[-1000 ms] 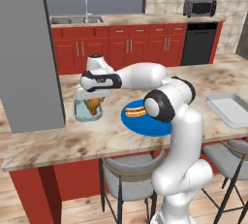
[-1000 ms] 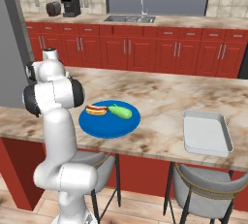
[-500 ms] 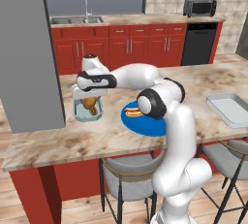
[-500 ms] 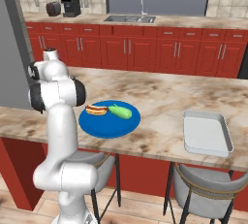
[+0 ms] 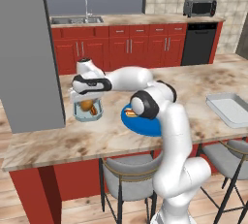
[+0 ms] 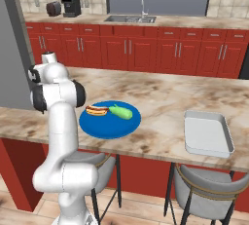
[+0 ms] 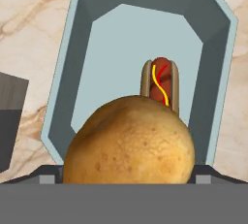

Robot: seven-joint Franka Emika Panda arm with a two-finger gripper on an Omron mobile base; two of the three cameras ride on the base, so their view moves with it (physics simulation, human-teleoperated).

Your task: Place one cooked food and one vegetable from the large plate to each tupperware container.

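Big blue plate (image 6: 104, 124) sits mid-counter with a hot dog (image 6: 97, 109) and a green vegetable (image 6: 120, 112) on it, and the tray tub (image 6: 207, 134) is far right. My gripper (image 5: 83, 98) hangs over the small tub (image 7: 63, 97) at the left, jaws wide around a potato (image 7: 128, 143). There's already a hot dog (image 7: 160, 83) inside, so the potato might land on it and roll out.

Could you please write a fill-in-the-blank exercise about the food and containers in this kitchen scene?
1. The brown potato is above the small pale blue-grey container, which already holds a ____.
2. The round bright blue plate holds a hot dog and a ____ vegetable.
3. The larger rectangular tray holds ____.

Missing words: hot dog; green; nothing
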